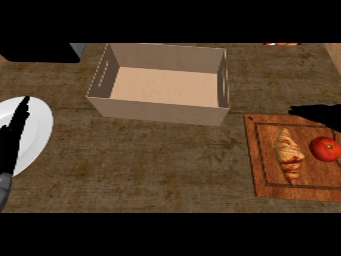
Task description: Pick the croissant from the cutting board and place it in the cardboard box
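A golden croissant (pixel 289 156) lies lengthwise on the wooden cutting board (pixel 269 187) at the lower right, with a red tomato (pixel 325 149) just to its right. My right hand (pixel 334 116) hovers open over the board's far right corner, up and to the right of the croissant and apart from it; part of the hand runs down the view's right edge past the tomato. The open cardboard box (pixel 158 107) stands behind the board to the left, with nothing inside. My left hand (pixel 5 142) rests open at the far left, fingers straight.
A white plate (pixel 36 122) lies under my left hand at the left edge. A dark block (pixel 40 51) sits at the back left, and a small red thing (pixel 282 44) shows at the back. Bare wooden counter (pixel 151 160) spreads between plate and board.
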Controlling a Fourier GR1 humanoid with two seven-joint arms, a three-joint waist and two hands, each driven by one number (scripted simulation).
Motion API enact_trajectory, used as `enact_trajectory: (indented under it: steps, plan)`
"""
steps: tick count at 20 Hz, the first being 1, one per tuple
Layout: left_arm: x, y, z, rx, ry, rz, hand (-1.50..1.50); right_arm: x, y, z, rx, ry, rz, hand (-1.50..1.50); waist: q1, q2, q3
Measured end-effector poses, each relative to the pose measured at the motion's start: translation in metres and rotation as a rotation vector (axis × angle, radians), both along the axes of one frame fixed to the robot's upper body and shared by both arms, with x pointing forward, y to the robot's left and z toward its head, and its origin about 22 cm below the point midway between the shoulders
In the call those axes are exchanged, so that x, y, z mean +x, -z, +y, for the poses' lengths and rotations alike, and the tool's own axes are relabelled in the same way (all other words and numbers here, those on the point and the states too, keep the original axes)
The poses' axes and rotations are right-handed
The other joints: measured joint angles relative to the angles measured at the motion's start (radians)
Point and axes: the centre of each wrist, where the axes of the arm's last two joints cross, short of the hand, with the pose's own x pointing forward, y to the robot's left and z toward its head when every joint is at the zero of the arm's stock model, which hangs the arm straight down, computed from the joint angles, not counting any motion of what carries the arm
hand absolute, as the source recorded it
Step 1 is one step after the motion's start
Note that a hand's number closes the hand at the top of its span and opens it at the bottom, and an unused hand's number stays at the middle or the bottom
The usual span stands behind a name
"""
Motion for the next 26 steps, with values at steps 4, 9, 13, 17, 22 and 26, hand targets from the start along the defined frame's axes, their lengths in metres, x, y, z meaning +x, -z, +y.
enact_trajectory:
  steps: [4, 9, 13, 17, 22, 26]
  plan:
    - [0.001, -0.003, 0.003, -0.008, -0.010, -0.001, 0.00, 0.015, 0.002, 0.024, -0.081, -0.007, 0.075, -1.50, -0.008, -0.002, 0.000]
    - [-0.005, -0.002, 0.007, -0.012, -0.016, 0.004, 0.00, 0.021, 0.017, 0.042, -0.158, -0.008, 0.106, -1.50, -0.015, -0.003, 0.001]
    - [-0.005, -0.002, 0.013, -0.013, -0.013, 0.001, 0.00, 0.026, 0.024, 0.051, -0.187, -0.015, 0.111, -1.50, -0.019, -0.004, 0.001]
    - [-0.008, 0.001, 0.009, -0.013, -0.021, 0.002, 0.00, 0.027, 0.038, 0.054, -0.199, -0.018, 0.115, -1.50, -0.020, -0.004, 0.001]
    - [-0.010, -0.002, 0.008, -0.006, -0.020, 0.000, 0.00, 0.026, 0.040, 0.057, -0.185, -0.029, 0.128, -1.50, -0.022, -0.004, 0.001]
    - [-0.009, -0.003, 0.012, -0.008, -0.024, 0.005, 0.00, 0.025, 0.046, 0.064, -0.141, -0.053, 0.153, -1.50, -0.024, -0.004, 0.001]
